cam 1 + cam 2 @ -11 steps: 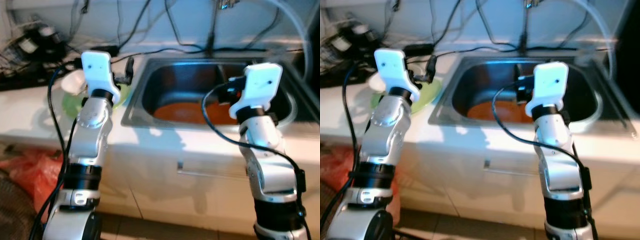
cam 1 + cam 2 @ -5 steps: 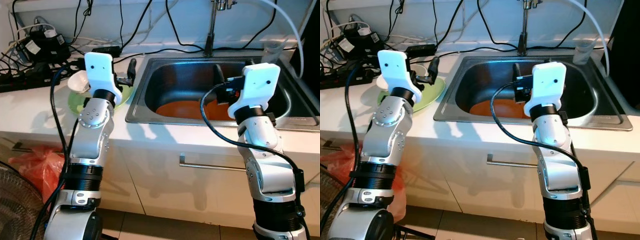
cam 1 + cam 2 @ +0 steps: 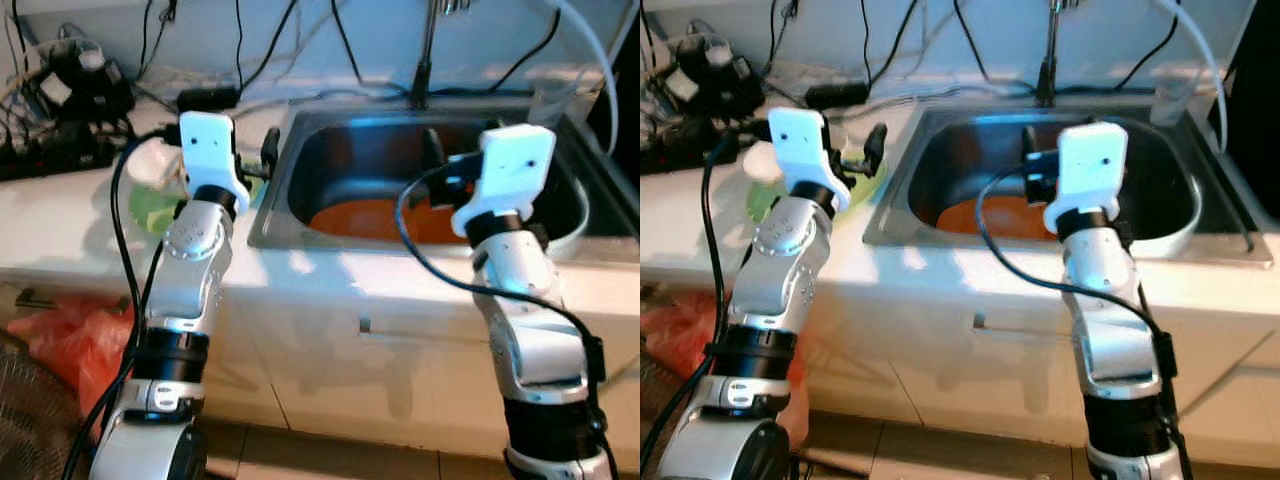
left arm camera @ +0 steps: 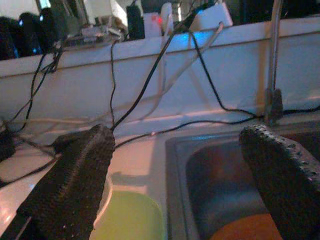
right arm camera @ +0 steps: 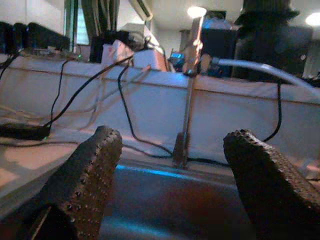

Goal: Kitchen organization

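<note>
A steel sink [image 3: 268,218] is set in the white counter, with an orange dish [image 3: 365,215] lying in its basin. Left of the sink a green plate [image 3: 148,208] carries a white bowl [image 3: 152,165]. My left gripper [image 3: 862,150] hovers open over the counter between plate and sink rim; the left wrist view shows its fingers [image 4: 75,180] wide apart, empty, above the green plate [image 4: 127,220]. My right gripper [image 3: 445,165] hangs open over the basin, pointing at the faucet [image 5: 186,100], with nothing between its fingers [image 5: 85,180].
Power strips and tangled cables [image 3: 70,95] crowd the counter's back left. A faucet [image 3: 425,60] and white hose rise behind the sink, with a clear cup [image 3: 548,100] at its back right. A red bag [image 3: 60,330] and fan [image 3: 30,410] sit on the floor, left.
The picture has wobbled and blurred with the camera. My left gripper has edged slightly toward the sink rim. Both grippers stay open and empty.
</note>
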### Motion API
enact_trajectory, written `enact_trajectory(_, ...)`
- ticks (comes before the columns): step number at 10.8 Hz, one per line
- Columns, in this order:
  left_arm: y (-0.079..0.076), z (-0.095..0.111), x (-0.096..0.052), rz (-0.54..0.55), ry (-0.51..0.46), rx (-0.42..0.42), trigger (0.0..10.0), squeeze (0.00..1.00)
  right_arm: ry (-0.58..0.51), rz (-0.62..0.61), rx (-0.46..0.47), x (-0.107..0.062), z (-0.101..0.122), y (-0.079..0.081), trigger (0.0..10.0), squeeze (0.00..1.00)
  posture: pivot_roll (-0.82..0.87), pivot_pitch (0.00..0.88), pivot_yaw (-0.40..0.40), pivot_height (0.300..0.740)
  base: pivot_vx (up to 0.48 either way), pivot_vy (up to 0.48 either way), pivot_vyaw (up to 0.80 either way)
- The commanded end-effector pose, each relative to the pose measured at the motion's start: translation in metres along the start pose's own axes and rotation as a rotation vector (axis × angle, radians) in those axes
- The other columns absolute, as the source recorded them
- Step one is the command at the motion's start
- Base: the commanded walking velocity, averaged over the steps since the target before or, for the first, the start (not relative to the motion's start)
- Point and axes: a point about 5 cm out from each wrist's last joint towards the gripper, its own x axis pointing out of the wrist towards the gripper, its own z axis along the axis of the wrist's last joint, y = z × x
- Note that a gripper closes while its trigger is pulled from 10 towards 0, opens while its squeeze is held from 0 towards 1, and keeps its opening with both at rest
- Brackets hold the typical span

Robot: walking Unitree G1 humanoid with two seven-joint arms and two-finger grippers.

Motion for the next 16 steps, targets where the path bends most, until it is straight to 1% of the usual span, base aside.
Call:
enact_trajectory(1,0.000,-0.002,0.000,-0.017,0.006,0.013,10.0,0.00,-0.012,0.012,-0.006,0.003,0.004,0.004,10.0,0.00,-0.12,0.000,0.103,0.740,0.480,0.000,0.00)
enact_trajectory(2,-0.004,-0.003,0.000,-0.031,0.013,0.011,10.0,0.00,-0.033,0.039,-0.010,0.006,0.008,0.012,10.0,0.00,-0.12,0.000,0.105,0.740,0.472,0.000,0.00)
enact_trajectory(3,-0.004,-0.004,0.000,-0.032,0.016,0.005,10.0,0.00,-0.037,0.045,-0.009,0.007,0.009,0.015,10.0,0.00,-0.12,0.000,0.105,0.740,0.469,0.000,0.00)
enact_trajectory(5,-0.005,-0.002,-0.001,-0.041,-0.001,0.022,10.0,0.00,-0.045,0.057,-0.007,0.008,0.011,0.019,10.0,0.00,-0.11,0.000,0.103,0.740,0.441,0.000,0.00)
enact_trajectory(6,-0.005,-0.002,-0.001,-0.039,0.002,-0.005,10.0,0.00,-0.047,0.060,-0.008,0.009,0.011,0.020,10.0,0.00,-0.11,0.000,0.103,0.740,0.000,0.000,0.00)
enact_trajectory(7,-0.006,-0.003,-0.001,-0.050,0.002,0.000,10.0,0.00,-0.048,0.061,-0.009,0.009,0.011,0.021,10.0,0.00,-0.12,0.000,0.102,0.740,0.000,0.000,0.00)
enact_trajectory(11,-0.011,-0.005,-0.003,-0.071,0.005,-0.029,10.0,0.00,-0.051,0.070,-0.018,0.009,0.011,0.023,10.0,0.00,-0.11,0.000,0.098,0.740,0.000,0.000,0.00)
enact_trajectory(12,-0.011,-0.005,-0.003,-0.067,0.006,-0.032,10.0,0.00,-0.050,0.071,-0.018,0.009,0.011,0.023,10.0,0.00,-0.11,0.000,0.098,0.740,0.000,0.000,0.00)
enact_trajectory(13,-0.010,-0.009,-0.004,-0.044,0.020,-0.031,10.0,0.00,-0.048,0.071,-0.016,0.009,0.011,0.023,10.0,0.00,-0.11,0.000,0.095,0.740,0.000,0.000,0.00)
enact_trajectory(14,-0.010,-0.011,-0.004,-0.041,0.023,-0.026,10.0,0.00,-0.045,0.067,-0.016,0.008,0.011,0.022,10.0,0.00,-0.11,0.000,0.093,0.740,0.000,0.000,0.00)
enact_trajectory(15,-0.011,-0.007,-0.004,-0.048,0.000,0.000,10.0,0.00,-0.037,0.057,-0.015,0.008,0.009,0.019,10.0,0.00,-0.11,0.000,0.089,0.740,0.000,0.000,0.00)
enact_trajectory(16,-0.011,-0.002,-0.004,-0.032,-0.029,0.038,10.0,0.00,-0.026,0.047,-0.008,0.007,0.008,0.015,10.0,0.00,-0.10,0.000,0.081,0.740,0.000,0.000,0.00)
